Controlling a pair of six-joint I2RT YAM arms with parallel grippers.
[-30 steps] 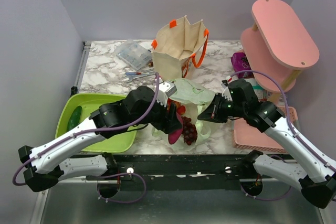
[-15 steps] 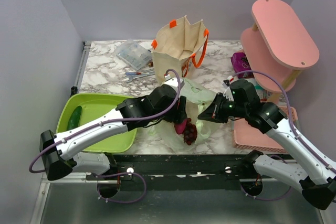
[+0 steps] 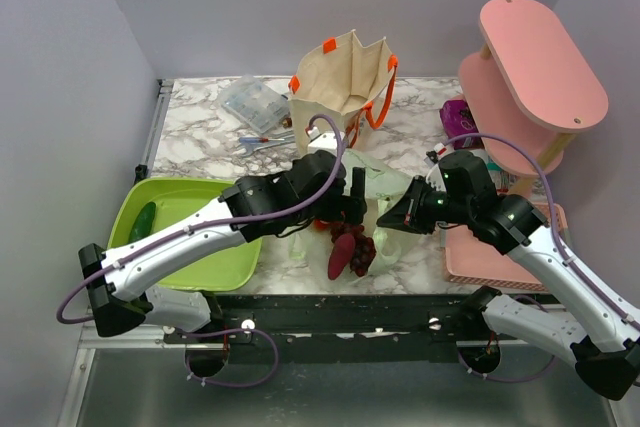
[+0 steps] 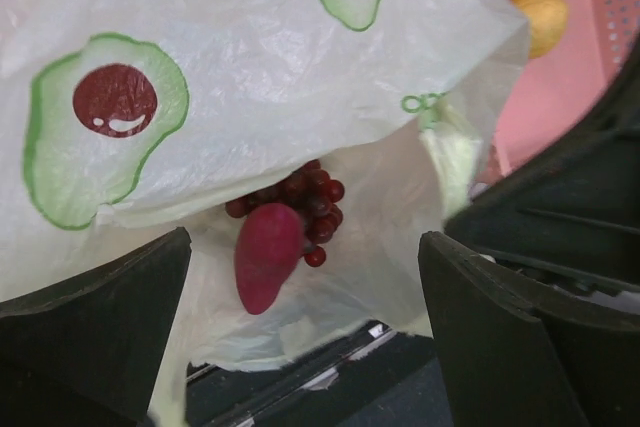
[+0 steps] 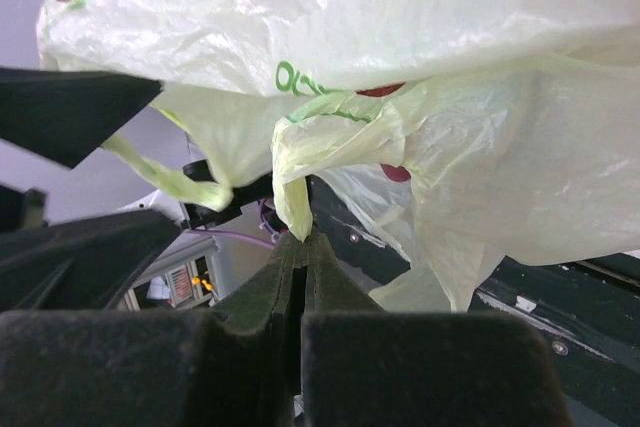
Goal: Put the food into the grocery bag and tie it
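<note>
The light green grocery bag (image 3: 378, 179) with avocado prints lies on the marble table near its front edge, mouth toward the front. The purple-red sweet potato (image 3: 340, 255) and dark red grapes (image 3: 362, 251) lie in its open mouth. In the left wrist view the sweet potato (image 4: 268, 255) rests on the bag's lower layer (image 4: 240, 77), below the grapes (image 4: 310, 197). My left gripper (image 3: 345, 209) is open and empty just above them. My right gripper (image 3: 392, 217) is shut on a strip of the bag's edge (image 5: 297, 209) and holds it up. A yellow lemon (image 4: 541, 19) sits in the pink basket.
A stiff beige tote (image 3: 345, 87) with orange handles stands behind the bag. A green tray (image 3: 190, 247) with a cucumber (image 3: 143, 222) is at the left. A pink shelf (image 3: 540, 62) and pink basket (image 3: 495, 257) are at the right. A clear box (image 3: 255, 102) lies at the back.
My left gripper brought the sweet potato to the bag's mouth, let it go beside the grapes and drew back with jaws open. The right gripper kept its hold on the bag.
</note>
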